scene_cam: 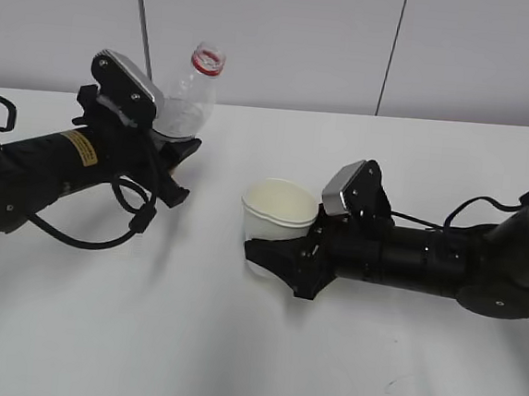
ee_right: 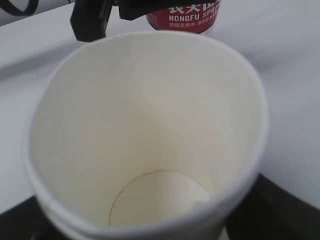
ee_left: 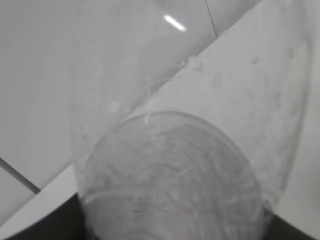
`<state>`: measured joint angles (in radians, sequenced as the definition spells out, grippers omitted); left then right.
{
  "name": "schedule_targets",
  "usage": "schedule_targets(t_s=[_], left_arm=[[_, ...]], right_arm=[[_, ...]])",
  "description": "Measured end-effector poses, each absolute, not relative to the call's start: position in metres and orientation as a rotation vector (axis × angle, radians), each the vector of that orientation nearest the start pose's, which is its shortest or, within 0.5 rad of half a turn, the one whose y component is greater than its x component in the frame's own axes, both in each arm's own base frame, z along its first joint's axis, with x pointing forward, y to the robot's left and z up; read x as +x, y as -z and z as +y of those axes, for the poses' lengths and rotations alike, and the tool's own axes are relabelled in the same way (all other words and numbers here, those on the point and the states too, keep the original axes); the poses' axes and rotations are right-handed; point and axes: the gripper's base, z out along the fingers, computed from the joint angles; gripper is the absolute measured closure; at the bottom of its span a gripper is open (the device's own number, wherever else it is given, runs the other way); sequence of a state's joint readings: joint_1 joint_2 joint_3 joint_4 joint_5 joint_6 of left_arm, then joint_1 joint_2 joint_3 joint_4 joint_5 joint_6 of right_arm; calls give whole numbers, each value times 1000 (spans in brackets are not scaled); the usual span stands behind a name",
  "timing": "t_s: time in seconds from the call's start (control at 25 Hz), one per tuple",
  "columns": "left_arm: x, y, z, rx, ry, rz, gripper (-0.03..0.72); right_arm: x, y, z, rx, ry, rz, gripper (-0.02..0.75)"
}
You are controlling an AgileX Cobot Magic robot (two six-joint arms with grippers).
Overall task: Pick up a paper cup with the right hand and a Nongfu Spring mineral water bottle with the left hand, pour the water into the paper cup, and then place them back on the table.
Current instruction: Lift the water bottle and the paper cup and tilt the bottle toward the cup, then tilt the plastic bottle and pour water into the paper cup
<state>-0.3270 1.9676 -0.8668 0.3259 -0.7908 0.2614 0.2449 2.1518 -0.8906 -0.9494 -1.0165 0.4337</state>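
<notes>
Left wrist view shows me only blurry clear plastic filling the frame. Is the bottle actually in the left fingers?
Observer: Yes. In the exterior view the left hand is closed around the lower body of the Nongfu Spring mineral water bottle, which stands nearly upright.
Operator: And the cup?
Observer: The right hand grips the paper cup, right of the bottle and apart from it.
Operator: Any water in it?
Observer: None visible; the right wrist view shows a bare cup bottom.

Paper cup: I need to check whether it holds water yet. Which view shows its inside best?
The right wrist view: the paper cup fills it, bottom visibly dry. The exterior view shows only its rim and wall; the left wrist view misses it.
</notes>
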Motion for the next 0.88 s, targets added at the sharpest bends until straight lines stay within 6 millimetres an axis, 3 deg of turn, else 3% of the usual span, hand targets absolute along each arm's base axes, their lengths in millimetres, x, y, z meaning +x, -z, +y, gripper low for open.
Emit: schedule_targets(t_s=[0.44, 0.88], left_arm=[[354, -148, -141, 1151, -178, 1431, 329], [355, -148, -141, 1317, -363, 1297, 329]], right_arm=[[350, -95, 155, -933, -771, 1722, 231], [350, -95, 155, -939, -770, 1724, 231]])
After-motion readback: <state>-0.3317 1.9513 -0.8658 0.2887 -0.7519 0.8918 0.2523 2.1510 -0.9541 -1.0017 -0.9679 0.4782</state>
